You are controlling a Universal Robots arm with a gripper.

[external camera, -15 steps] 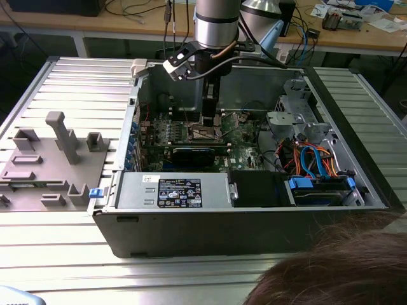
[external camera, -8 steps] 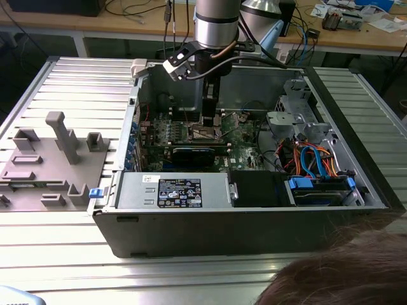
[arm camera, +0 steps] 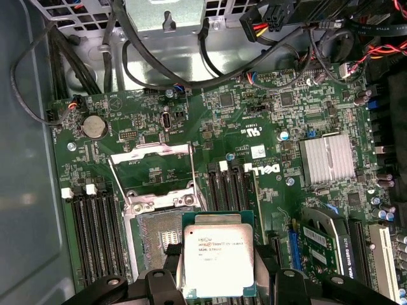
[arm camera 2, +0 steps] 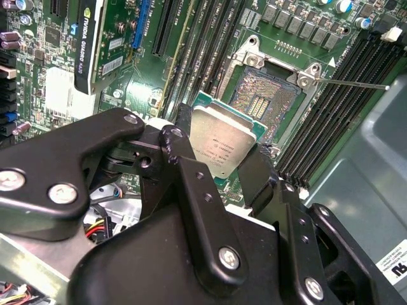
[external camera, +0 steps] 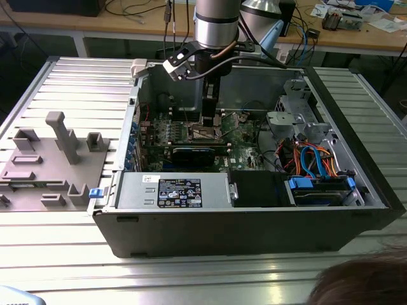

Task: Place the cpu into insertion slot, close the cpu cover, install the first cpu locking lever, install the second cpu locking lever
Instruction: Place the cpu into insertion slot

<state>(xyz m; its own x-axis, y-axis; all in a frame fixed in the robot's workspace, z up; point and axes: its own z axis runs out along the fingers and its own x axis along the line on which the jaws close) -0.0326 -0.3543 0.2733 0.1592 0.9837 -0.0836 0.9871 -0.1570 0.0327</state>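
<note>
Ribbed aluminium desk (external camera: 191, 279) is nearest me, with someone's hair (external camera: 359, 283) cutting into the corner. On it sits one open tower case (external camera: 254, 222), laid on its side so the board faces up and the arm can come straight down. One grey fixture plate (external camera: 51, 159) lies at the exterior view's left, apart from the case.

Inside, front to back: one power supply (external camera: 181, 190), a bundle of blue and orange drive cables (external camera: 311, 159), one graphics card (external camera: 194, 155), then the green motherboard (arm camera: 254, 121).

The arm's claw (arm camera 2: 219, 152) is down in the case over the board. Its two black fingers (arm camera 2: 191, 184) are closed on one cpu (arm camera 2: 226, 143), pinching opposite edges with the silver lid up. The edge grip looks deliberate to me: it leaves the underside free to drop in.

The cpu isn't seated. In the first wrist view it hangs just beside the insertion slot (arm camera: 159, 236), overlapping its edge, contacts bare. One cpu cover (arm camera: 152, 149) is swung up off the socket, which the chip needs to get in. One thin locking lever (arm camera 2: 350, 82) sticks out loose past the slot's corner. I can't pick out the second for sure. My read: step one underway, the rest not done.

Memory slots (arm camera: 98, 222) come in two banks, one each side of the socket. One finned heatsink (arm camera: 325, 159) and one coin cell (arm camera: 95, 126) sit farther out.

Behind it all is a second desk (external camera: 127, 25) with loose cables.
</note>
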